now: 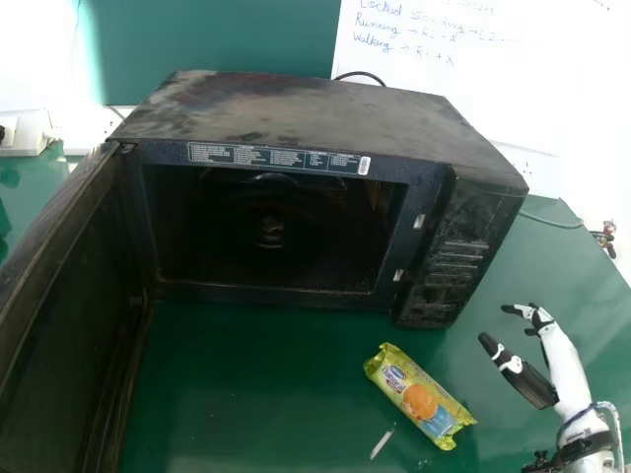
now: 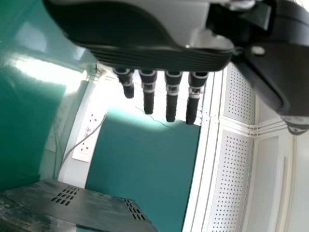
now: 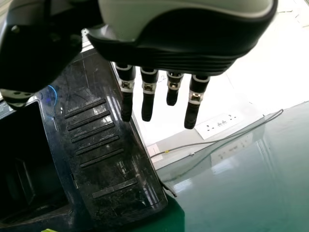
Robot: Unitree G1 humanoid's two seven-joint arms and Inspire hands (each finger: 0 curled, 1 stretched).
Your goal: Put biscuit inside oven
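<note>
Oven door (image 1: 64, 325) cut off at head view's left edge, right forearm (image 1: 592, 451) cropped

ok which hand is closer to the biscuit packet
Right: the right hand is right of the biscuit packet in the head view; the left hand, in the left wrist view, appears farther off, near the oven.

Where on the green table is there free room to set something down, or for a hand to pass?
Broadest bare patch: before the microwave oven, between its open door and the biscuit packet. Second: the table beside the oven's control panel, behind the right hand. Tighter: between packet and right hand. The door crowds the left.
</note>
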